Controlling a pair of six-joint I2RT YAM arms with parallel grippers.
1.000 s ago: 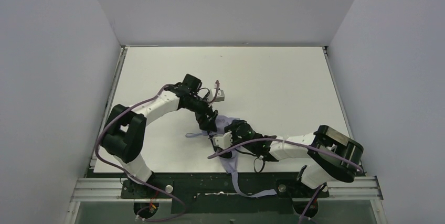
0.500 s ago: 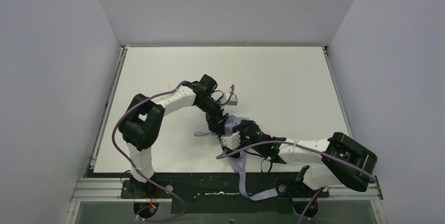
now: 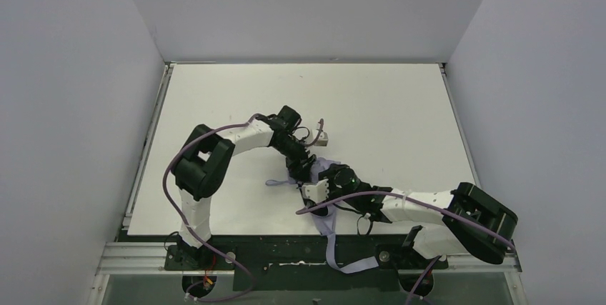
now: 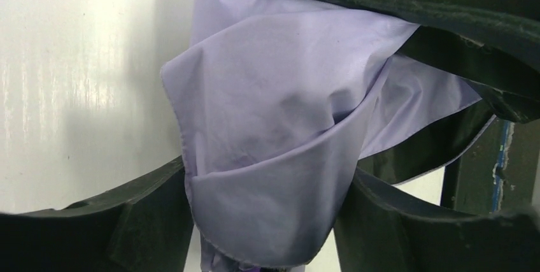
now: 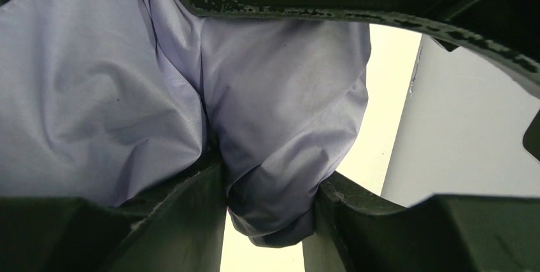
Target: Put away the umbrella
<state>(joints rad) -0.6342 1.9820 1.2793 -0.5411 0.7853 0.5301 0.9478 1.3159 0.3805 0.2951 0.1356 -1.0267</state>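
Left gripper (image 3: 305, 171): jaws set wide astride a fold of the umbrella (image 3: 327, 168); whether they clamp it cannot be told.
Umbrella: pale lavender fabric, crumpled, near the middle of the table (image 3: 400, 119) by its near edge, one strip trailing over that edge.
Right gripper (image 3: 316, 189): partly closed, pinching a bunched fold of the fabric, just beside the other gripper.

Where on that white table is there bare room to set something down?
The table is bare all along the far wall and down the right side, beyond the right arm. Crowded: the near middle, where the left gripper and right gripper meet on the umbrella, with the left arm bent beside them.
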